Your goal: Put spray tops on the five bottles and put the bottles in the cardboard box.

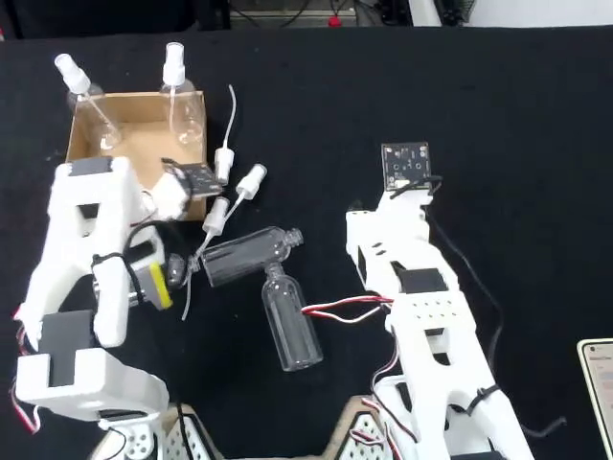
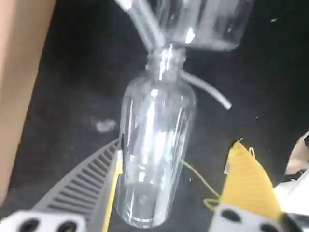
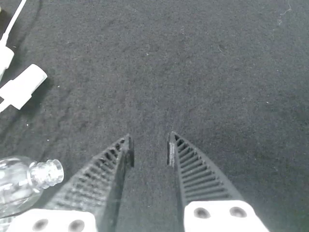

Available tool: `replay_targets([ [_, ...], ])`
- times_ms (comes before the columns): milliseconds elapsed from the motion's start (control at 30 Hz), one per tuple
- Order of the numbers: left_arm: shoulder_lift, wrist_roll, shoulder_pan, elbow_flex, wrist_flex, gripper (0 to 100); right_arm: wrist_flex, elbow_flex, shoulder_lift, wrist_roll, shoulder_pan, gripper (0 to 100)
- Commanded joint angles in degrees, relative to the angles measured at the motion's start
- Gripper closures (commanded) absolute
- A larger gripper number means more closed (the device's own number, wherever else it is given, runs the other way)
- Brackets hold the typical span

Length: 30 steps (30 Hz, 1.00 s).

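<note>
The left claw [image 2: 177, 145] is spread wide, gripping nothing, with a clear bottle [image 2: 153, 159] lying on the table [image 2: 72, 96] between its fingers [image 2: 87, 183], right up against the grey one, and the right claw [image 3: 149, 140] is barely open, empty.

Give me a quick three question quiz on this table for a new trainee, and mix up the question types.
1. Count: how many loose spray tops lie on the black cloth?
2. True or false: the right gripper is shut on a bottle.
3. Pick one: what lies between the fingers of the left gripper?
A) a spray top
B) an uncapped bottle
C) nothing

Key
1. Three.
2. False. It is open over bare cloth.
3. B. One finger touches it and the other stands apart.
</note>
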Motion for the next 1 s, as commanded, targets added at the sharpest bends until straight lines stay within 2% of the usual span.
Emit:
replay_targets([
  [0,-0.53,0.70,4.70,-0.75,-3.43,67,-1.49,-0.57,0.13,0.44,1.05,88.4],
  [267,-0.53,0.70,5.58,7.25,-15.91,67,-1.49,-0.57,0.13,0.44,1.05,88.4],
  [567,-0.70,0.70,4.88,8.57,-16.88,68,-1.49,-0.57,0.13,0.44,1.05,88.4],
  [767,-1.14,0.88,4.88,9.01,-16.88,87,-1.49,-0.57,0.13,0.44,1.05,88.4],
  [833,-1.23,3.16,4.88,8.48,-16.62,93,-1.49,-0.57,0.13,0.44,1.05,88.4],
  [967,-1.23,5.45,4.88,4.18,-9.41,94,-1.49,-0.57,0.13,0.44,1.05,88.4],
])
